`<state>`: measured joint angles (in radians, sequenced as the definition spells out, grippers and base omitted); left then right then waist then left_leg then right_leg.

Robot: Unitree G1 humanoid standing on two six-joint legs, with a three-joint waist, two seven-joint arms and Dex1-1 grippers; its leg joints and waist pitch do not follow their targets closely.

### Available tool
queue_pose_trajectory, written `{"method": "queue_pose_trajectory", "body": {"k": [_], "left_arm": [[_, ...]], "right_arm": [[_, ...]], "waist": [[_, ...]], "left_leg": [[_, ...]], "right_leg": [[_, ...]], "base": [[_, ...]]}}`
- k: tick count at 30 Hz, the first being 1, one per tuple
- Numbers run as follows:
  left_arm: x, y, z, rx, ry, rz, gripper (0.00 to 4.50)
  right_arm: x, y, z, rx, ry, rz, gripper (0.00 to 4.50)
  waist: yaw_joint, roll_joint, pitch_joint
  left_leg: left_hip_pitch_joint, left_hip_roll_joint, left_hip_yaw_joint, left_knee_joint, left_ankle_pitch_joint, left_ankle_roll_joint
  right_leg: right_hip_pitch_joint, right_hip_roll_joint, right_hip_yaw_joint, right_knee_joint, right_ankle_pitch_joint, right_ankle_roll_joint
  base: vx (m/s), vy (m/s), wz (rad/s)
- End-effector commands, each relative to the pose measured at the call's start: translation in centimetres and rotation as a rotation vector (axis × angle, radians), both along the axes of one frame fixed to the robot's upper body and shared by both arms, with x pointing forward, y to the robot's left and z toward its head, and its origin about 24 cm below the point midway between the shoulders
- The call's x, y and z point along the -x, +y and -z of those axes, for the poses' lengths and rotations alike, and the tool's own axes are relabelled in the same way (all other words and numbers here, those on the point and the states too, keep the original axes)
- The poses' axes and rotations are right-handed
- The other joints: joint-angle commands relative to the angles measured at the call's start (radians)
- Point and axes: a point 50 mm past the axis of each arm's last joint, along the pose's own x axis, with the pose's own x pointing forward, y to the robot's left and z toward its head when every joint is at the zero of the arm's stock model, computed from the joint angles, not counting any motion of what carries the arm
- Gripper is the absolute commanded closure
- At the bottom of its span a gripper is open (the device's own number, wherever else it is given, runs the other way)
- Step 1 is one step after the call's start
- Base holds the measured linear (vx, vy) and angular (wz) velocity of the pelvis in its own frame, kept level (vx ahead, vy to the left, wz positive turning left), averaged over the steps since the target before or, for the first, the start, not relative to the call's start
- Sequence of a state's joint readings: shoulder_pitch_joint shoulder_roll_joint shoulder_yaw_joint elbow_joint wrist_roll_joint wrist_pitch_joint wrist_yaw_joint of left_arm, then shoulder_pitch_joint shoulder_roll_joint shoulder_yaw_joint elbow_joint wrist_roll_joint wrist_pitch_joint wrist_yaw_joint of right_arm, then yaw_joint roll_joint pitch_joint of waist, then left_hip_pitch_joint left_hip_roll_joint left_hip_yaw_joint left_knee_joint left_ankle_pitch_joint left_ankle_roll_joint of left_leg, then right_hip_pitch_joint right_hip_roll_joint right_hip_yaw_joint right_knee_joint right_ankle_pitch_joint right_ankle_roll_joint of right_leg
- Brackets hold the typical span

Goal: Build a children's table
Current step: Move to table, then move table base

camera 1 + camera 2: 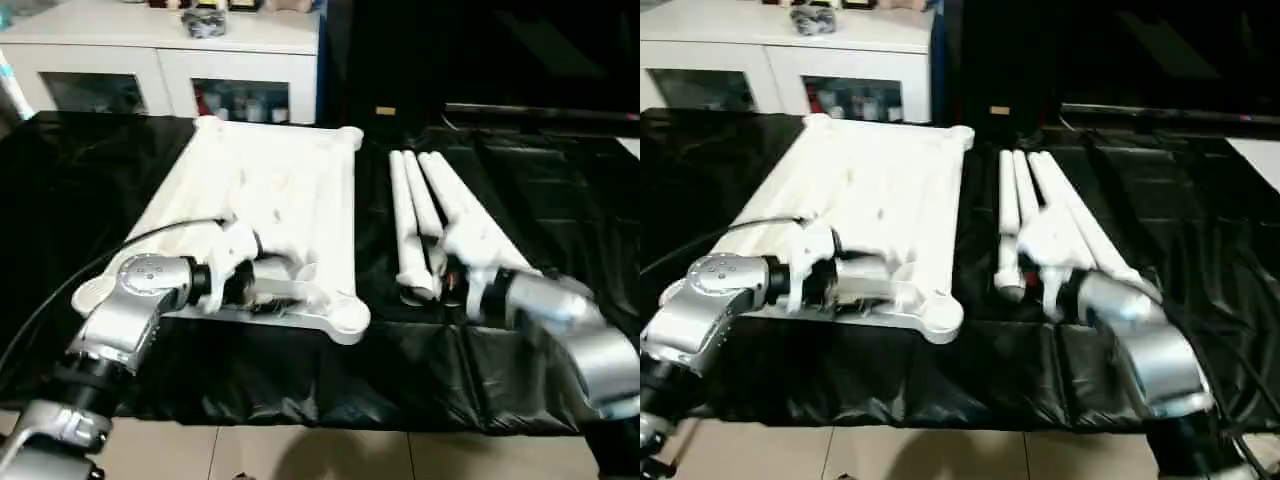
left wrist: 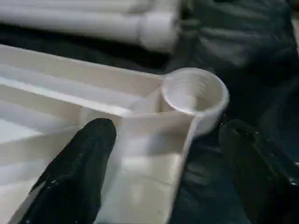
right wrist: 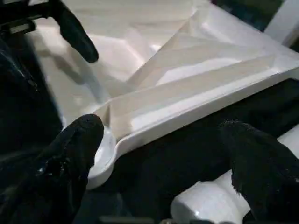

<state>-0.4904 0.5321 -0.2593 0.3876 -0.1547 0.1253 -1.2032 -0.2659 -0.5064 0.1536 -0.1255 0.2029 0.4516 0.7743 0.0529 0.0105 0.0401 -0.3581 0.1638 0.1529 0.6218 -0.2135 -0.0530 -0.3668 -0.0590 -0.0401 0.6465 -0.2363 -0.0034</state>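
The table top [image 1: 265, 215] lies upside down on the black cloth [image 1: 300, 380], ribs and corner sockets facing up, presumably so the legs can be pushed in from above. Its long axis runs from 6 to 12 o'clock, away from the robot, toward the white cabinet [image 1: 160, 60] at 11 o'clock. The legs [image 1: 430, 215] lie bundled just beside it at 1 o'clock, parallel to it, their near ends fanning slightly toward 5 o'clock.

The left gripper [image 2: 163, 172] is spread wide, one finger over the ribbed inside and the other out over the cloth, straddling the rim near the threaded socket [image 2: 194, 95] (probably to steady that corner). The right gripper [image 3: 166, 163] is likewise wide and holds nothing, hovering between the top's near right corner and a leg end [image 3: 210, 203], likely ready to take a leg.
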Motion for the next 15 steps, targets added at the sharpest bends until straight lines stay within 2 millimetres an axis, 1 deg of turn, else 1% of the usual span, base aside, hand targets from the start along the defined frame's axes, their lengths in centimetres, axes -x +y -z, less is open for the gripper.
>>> {"method": "queue_pose_trajectory", "body": {"k": [1,3,5,6,7,8,9,10,12,13,14,15], "left_arm": [[-0.2,0.3,-0.1,-0.054,0.009,0.05,0.87],[-0.3,0.7,0.2,-0.087,0.02,0.059,1.14],[-0.5,1.0,0.4,-0.114,0.02,0.063,1.26],[-0.6,1.2,0.6,-0.131,0.029,0.07,1.32],[-0.8,1.7,0.7,-0.15,0.047,0.079,1.43],[-0.8,1.9,0.7,-0.156,0.053,0.08,1.43],[-0.8,2.0,0.8,-0.159,0.057,0.083,1.57],[-0.9,2.1,0.8,-0.164,0.063,0.077,1.67],[-1.0,2.3,0.9,-0.175,0.071,0.067,1.77],[-1.1,2.4,0.9,-0.182,0.072,0.056,1.77],[-1.2,2.7,1.1,-0.198,0.086,0.045,2.02],[-1.2,2.7,1.2,-0.2,0.089,0.045,2.09]], "right_arm": [[0.4,0.4,-0.4,0.021,-0.023,-0.06,0.0],[0.6,0.5,-0.3,0.033,-0.018,-0.08,0.0],[0.7,0.6,-0.2,0.037,-0.015,-0.097,0.0],[0.8,0.7,-0.2,0.037,-0.007,-0.113,0.0],[1.3,0.9,-0.1,0.047,0.01,-0.159,0.0],[1.4,0.9,-0.1,0.054,0.013,-0.171,0.0],[1.4,0.9,-0.1,0.059,0.014,-0.178,0.0],[1.5,0.9,0.0,0.062,0.017,-0.18,0.0],[1.5,0.9,0.0,0.069,0.023,-0.191,0.0],[1.5,1.0,0.0,0.077,0.021,-0.196,0.0],[1.5,1.0,0.0,0.087,0.026,-0.214,0.0],[1.5,1.1,0.0,0.088,0.027,-0.217,0.0]], "waist": [[0.004,0.001,-0.053],[0.004,0.003,-0.053],[0.004,0.004,-0.052],[0.004,0.004,-0.051],[0.005,0.005,-0.05],[0.006,0.005,-0.049],[0.007,0.005,-0.049],[0.008,0.008,-0.049],[0.007,0.005,-0.048],[0.008,0.008,-0.048],[0.008,0.006,-0.047],[0.009,0.006,-0.047]], "left_leg": [[0.003,0.055,-0.015,-0.081,-0.118,0.017],[0.003,0.057,-0.014,-0.08,-0.112,0.023],[0.005,0.059,-0.013,-0.081,-0.123,0.025],[0.005,0.061,-0.014,-0.082,-0.127,0.023],[0.007,0.061,-0.014,-0.084,-0.144,0.02],[0.009,0.062,-0.015,-0.085,-0.158,0.017],[0.008,0.063,-0.015,-0.086,-0.159,0.015],[0.009,0.064,-0.015,-0.086,-0.161,0.012],[0.008,0.064,-0.014,-0.087,-0.166,0.011],[0.009,0.065,-0.014,-0.087,-0.167,0.01],[0.01,0.064,-0.013,-0.087,-0.173,0.008],[0.01,0.064,-0.013,-0.087,-0.176,0.007]], "right_leg": [[0.042,-0.084,0.052,-0.078,-0.001,-0.24],[0.042,-0.084,0.052,-0.076,0.01,-0.247],[0.041,-0.084,0.051,-0.078,-0.005,-0.253],[0.041,-0.085,0.051,-0.077,-0.009,-0.255],[0.039,-0.084,0.051,-0.081,-0.034,-0.253],[0.039,-0.085,0.052,-0.083,-0.053,-0.25],[0.04,-0.086,0.053,-0.081,-0.051,-0.252],[0.038,-0.087,0.053,-0.08,-0.044,-0.254],[0.038,-0.088,0.053,-0.081,-0.045,-0.259],[0.037,-0.089,0.053,-0.082,-0.052,-0.261],[0.035,-0.088,0.053,-0.083,-0.062,-0.261],[0.035,-0.087,0.053,-0.083,-0.068,-0.26]], "base": [[0.0,0.0,0.0],[0.0,0.0,0.0],[0.0,0.0,0.0],[0.0,0.0,0.0],[0.0,0.0,0.0],[0.0,0.0,0.0],[0.0,0.0,0.0],[0.0,0.0,0.0],[0.0,0.0,0.0],[0.0,0.0,0.0],[0.0,0.0,0.0],[0.0,0.0,0.0]]}}
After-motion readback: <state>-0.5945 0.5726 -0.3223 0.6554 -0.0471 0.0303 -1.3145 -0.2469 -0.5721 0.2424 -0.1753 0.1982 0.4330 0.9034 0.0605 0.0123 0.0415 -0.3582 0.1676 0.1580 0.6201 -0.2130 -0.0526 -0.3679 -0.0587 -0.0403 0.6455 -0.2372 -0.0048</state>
